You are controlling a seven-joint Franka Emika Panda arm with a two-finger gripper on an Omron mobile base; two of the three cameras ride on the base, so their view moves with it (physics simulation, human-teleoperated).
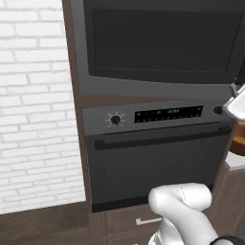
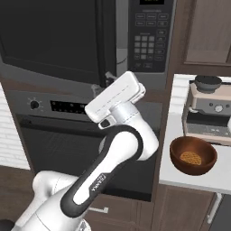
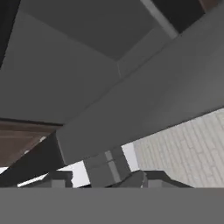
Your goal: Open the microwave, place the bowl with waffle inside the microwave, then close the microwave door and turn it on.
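Gripper (image 2: pixel 101 81) sits at the lower edge of the microwave door (image 2: pixel 54 36), at about 7 o'clock from the keypad; jaws partly apart, but whether they pinch the door edge cannot be told, fingertips being mostly hidden behind the hand. Bowl with waffle (image 2: pixel 193 155) rests on the counter (image 2: pixel 180 180) at 4 o'clock from the gripper, well apart. In the left base view the microwave (image 1: pixel 162 43) is cut off at the top.

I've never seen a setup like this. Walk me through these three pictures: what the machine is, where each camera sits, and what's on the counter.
It is a white robot arm in a simulated kitchen. Two cameras ride on its base, behind it to the left and right; the third looks along its hand. The gripper is up at the lower edge of the microwave door, beside the keypad. Whether it grips anything is unclear. Below is an oven. On the counter to the right sit the bowl with waffle and a coffee machine.
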